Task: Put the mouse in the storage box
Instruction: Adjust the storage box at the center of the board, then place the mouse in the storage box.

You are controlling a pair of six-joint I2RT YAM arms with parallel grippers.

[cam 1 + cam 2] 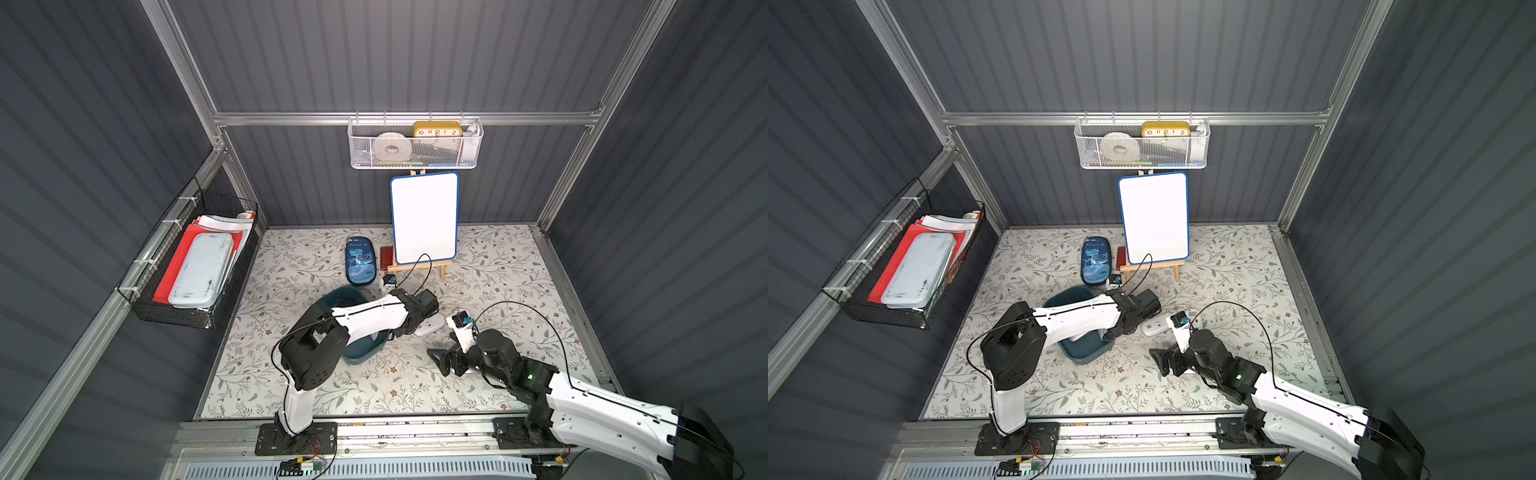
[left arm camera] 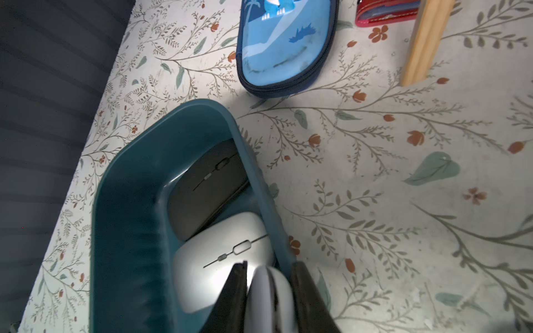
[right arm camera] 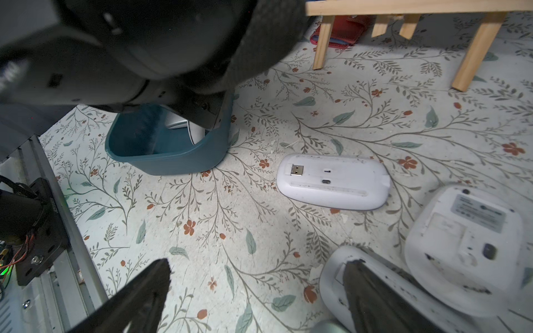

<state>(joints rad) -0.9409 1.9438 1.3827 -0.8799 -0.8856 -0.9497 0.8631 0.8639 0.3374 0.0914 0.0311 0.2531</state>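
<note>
A: Left gripper (image 2: 271, 263) status?
B: Clamped on white mouse (image 2: 268, 301), held on edge, dipped inside storage box (image 2: 129, 201) by its wall. Dark grey mouse (image 2: 207, 184) and silver mouse (image 2: 225, 259) lying in there too. Blue case (image 2: 285, 43) near box.
A: Right gripper (image 3: 253, 288)?
B: Jaws wide, gripping nothing, low over table (image 3: 230, 216). Upturned mouse (image 3: 331, 181) with USB dongle lying ahead, well apart from box.

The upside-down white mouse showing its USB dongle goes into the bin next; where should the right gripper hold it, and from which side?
Likely best: pinch the flat white mouse across its two long edges at mid-length, coming straight down with the open right gripper. It lies flat, belly up, low and elongated, with bare table along both long edges.
</note>
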